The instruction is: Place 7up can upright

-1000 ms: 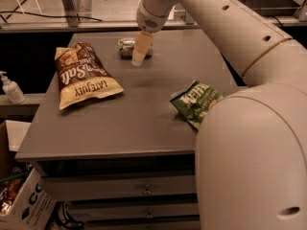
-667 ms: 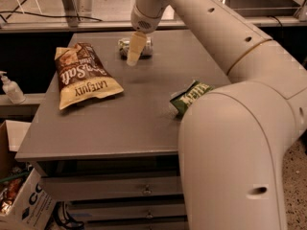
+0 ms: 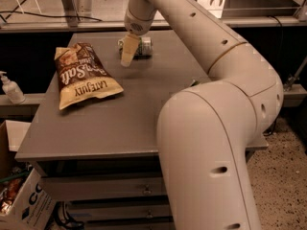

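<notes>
gripper (image 3: 128,55) shifted left, now in front of lying 7up can (image 3: 145,47)

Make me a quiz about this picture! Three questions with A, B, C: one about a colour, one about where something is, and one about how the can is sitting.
1. What colour is most of the chip bag?
A. blue
B. brown
C. pink

2. Where is the 7up can?
A. at the far end of the table, right by the gripper
B. on top of the chip bag
C. at the near edge of the table

3. How is the 7up can sitting?
A. standing upright
B. lying on its side
C. lifted up in the air

Answers:
1. B: the bag is dark brown at the top, with a tan bottom part.
2. A: the can is near the table's back edge, and the gripper is just in front of it.
3. B: its long side lies along the tabletop, so it has not been stood up yet.
</notes>
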Available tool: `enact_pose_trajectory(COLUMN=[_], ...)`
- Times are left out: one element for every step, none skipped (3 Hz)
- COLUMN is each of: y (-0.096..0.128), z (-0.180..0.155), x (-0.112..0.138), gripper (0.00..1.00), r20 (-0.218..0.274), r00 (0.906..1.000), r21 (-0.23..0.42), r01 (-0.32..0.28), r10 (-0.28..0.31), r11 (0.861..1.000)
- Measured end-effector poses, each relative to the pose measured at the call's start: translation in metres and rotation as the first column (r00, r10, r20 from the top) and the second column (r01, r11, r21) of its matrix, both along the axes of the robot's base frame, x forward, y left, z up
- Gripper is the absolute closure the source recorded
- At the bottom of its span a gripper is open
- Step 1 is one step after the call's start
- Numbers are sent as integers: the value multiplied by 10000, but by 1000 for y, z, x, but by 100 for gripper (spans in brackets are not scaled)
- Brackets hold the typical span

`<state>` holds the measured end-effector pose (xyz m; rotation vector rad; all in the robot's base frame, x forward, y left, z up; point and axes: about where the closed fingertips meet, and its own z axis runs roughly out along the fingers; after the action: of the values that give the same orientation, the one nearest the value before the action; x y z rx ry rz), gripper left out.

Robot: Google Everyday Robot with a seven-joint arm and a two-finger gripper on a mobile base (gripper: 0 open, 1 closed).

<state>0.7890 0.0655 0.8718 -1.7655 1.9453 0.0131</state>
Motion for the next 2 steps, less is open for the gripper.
enact_pose_trajectory(y=[9, 9], z=[-5, -18], x=[7, 14], gripper=[0, 0], r20=[-81, -284], r00=[9998, 9995], r21=[-154, -395], r01=[-158, -119], r10=[156, 107], r11=[9998, 9991])
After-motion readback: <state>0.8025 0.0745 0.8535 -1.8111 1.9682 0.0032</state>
